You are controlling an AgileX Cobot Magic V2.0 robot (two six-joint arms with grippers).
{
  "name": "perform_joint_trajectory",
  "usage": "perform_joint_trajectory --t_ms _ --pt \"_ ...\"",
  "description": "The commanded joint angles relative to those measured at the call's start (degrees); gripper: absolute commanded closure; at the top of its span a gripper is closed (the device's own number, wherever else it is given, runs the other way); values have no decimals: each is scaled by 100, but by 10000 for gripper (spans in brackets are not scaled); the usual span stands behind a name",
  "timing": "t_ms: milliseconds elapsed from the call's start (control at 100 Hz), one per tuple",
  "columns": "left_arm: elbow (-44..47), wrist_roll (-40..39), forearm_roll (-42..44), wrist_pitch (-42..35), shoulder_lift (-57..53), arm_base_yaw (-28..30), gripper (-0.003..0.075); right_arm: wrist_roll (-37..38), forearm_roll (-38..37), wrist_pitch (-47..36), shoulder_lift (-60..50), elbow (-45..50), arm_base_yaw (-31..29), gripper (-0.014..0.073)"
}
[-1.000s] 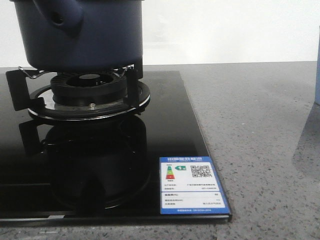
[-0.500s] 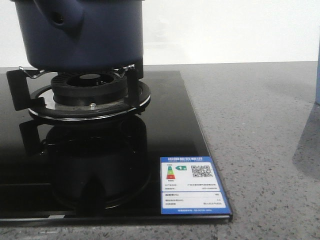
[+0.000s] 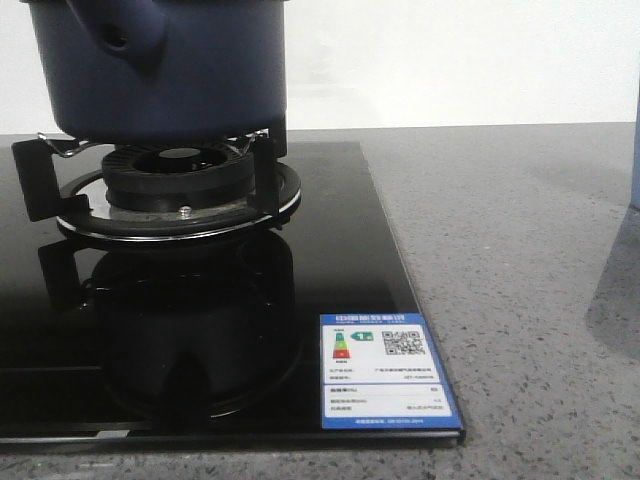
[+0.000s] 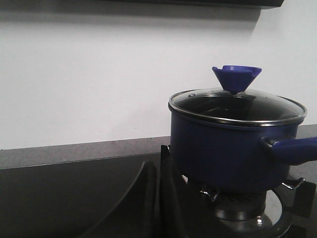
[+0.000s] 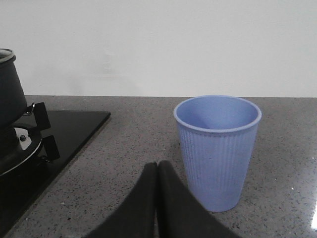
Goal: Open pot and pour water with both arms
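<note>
The navy-blue pot (image 3: 170, 65) stands on the gas burner at the top left of the front view, its stubby handle (image 3: 125, 30) facing the camera. The left wrist view shows the pot (image 4: 223, 148) with a glass lid (image 4: 237, 105) and blue knob (image 4: 236, 78) on top. My left gripper (image 4: 157, 166) is shut and empty, low over the black hob beside the pot. My right gripper (image 5: 157, 168) is shut and empty above the counter, close to a pale blue cup (image 5: 217, 148). Neither gripper appears in the front view.
The black glass hob (image 3: 330, 250) carries the burner's metal grate (image 3: 180, 190) and an energy label (image 3: 385, 370) at its front corner. Grey speckled counter (image 3: 520, 250) lies to the right. A sliver of the pale blue cup (image 3: 635, 150) shows at the right edge.
</note>
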Motion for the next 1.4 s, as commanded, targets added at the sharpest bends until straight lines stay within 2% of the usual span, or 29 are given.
perform_joint_trajectory --t_ms 0,400,540,580,610,660,710,780,850,1060,1190,1260,1290,1390 --pt "-162 6 -200 -10 60 -50 736 0 -60 -448 31 -145 -5 644" --pt "-162 6 -183 -20 60 -50 736 0 -60 -439 31 -145 -5 644" --pt "-162 -146 46 -302 60 -50 736 0 -60 -439 31 -145 -5 644" --pt "-196 -653 471 -376 60 -50 736 0 -60 -439 31 -145 -5 644" --pt "-206 -1188 1115 -493 60 -50 736 0 -60 -439 31 -145 -5 644" --pt "-206 -2452 2270 -679 60 -50 736 0 -60 -439 31 -145 -5 644" --pt "-194 -4267 3691 -847 60 -50 736 0 -60 -436 31 -145 -5 644" --pt "-194 -6399 5634 -962 60 -59 736 0 -60 -436 31 -145 -5 644" --pt "-128 -7602 6909 -1140 60 -59 736 0 -60 -436 31 -145 -5 644" --pt "763 -7799 7879 -2230 -491 -351 736 0 -60 -436 31 -145 -5 644" --pt "1177 -7799 7929 -2150 -994 -590 736 0 -60 -426 31 -145 -5 644" --pt "1361 -7799 7878 -2302 -1005 -590 736 0 -60 -426 31 -145 -5 644" --pt "1351 -7799 7877 -2065 -1005 -578 736 0 -60 -426 31 -145 -5 644" --pt "1351 -7799 7916 -2028 -1005 -578 736 0 -60 -426 31 -145 -5 644"
